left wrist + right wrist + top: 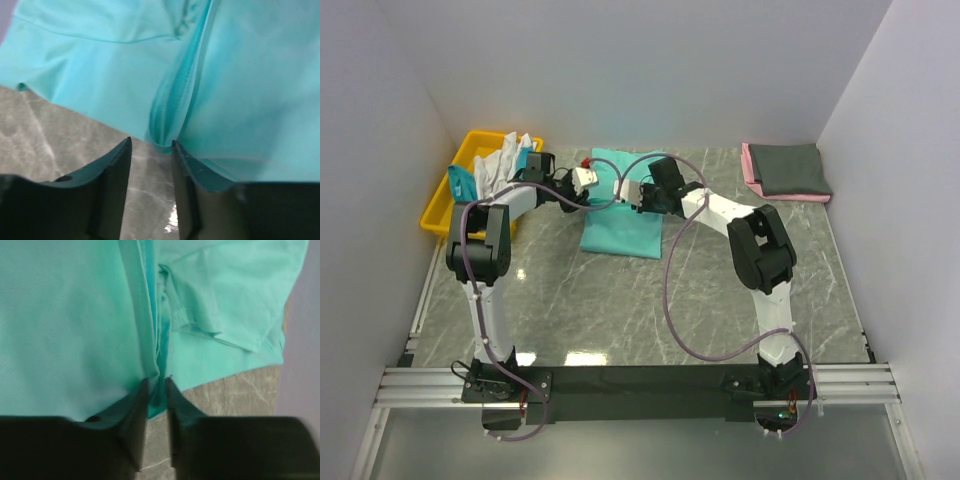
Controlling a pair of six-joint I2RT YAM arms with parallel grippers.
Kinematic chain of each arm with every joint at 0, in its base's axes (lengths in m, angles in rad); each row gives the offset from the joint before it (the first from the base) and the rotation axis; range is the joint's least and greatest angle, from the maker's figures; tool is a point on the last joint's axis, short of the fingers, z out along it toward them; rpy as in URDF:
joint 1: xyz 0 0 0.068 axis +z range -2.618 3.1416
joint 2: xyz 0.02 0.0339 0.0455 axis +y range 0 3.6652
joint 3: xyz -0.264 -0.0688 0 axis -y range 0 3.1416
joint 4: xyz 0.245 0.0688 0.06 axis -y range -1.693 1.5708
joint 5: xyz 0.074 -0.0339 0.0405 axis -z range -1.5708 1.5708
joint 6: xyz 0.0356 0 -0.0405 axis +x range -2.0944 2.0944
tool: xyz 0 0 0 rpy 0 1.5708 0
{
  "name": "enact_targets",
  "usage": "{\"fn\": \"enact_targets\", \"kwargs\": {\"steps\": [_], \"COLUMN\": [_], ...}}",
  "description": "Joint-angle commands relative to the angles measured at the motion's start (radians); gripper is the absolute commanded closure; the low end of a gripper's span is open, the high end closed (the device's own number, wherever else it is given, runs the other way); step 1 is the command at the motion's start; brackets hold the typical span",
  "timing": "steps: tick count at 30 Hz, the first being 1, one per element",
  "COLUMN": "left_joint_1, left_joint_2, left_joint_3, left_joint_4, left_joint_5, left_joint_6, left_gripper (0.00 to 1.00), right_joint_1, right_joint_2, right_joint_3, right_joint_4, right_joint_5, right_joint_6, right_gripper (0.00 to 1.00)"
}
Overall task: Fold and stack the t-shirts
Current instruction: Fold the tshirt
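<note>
The sea-green t-shirt (620, 225) lies on the worktop (620, 300) toward 12 o'clock, and both arms reach to its far part, probably to gather a ridge for the next fold. The right end effector (156, 385) is slightly open around a raised pleat. The left end effector (150, 145) is spread, with a fold just inside its tips. Only the top view shows the dark grey t-shirt (790, 165) folded at 2 o'clock and the yellow bin (440, 205) at 10 o'clock.

Arms reach forward; left gripper (150, 149) parted, right gripper (156, 386) slightly open.
</note>
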Motion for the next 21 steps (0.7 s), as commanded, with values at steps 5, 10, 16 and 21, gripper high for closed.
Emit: {"fn": "enact_targets", "kwargs": {"steps": [5,10,16,21], "left_joint_1": [0.036,0.063,0.057,0.052], "left_joint_2": [-0.057,-0.189,-0.288,-0.214], "left_joint_3": [0.091,-0.022,-0.159,-0.188], "left_joint_4": [0.032,0.041,0.097,0.151], "left_joint_5": [0.003,0.055,0.115,0.087], "left_joint_6": [-0.243,-0.397,-0.783,-1.067], "left_gripper": [0.4,0.41,0.44,0.55], "right_joint_1": [-0.026,-0.032,-0.032,-0.032], "right_joint_2": [-0.115,-0.169,-0.115,-0.06], "right_joint_3": [0.019,0.122,0.3,0.268], "right_joint_4": [0.081,-0.019,-0.306,-0.312], "right_joint_5": [0.129,0.092,-0.145,-0.31], "right_joint_6": [0.121,0.317,0.67,0.876], "right_gripper": [0.47,0.49,0.66,0.69]}}
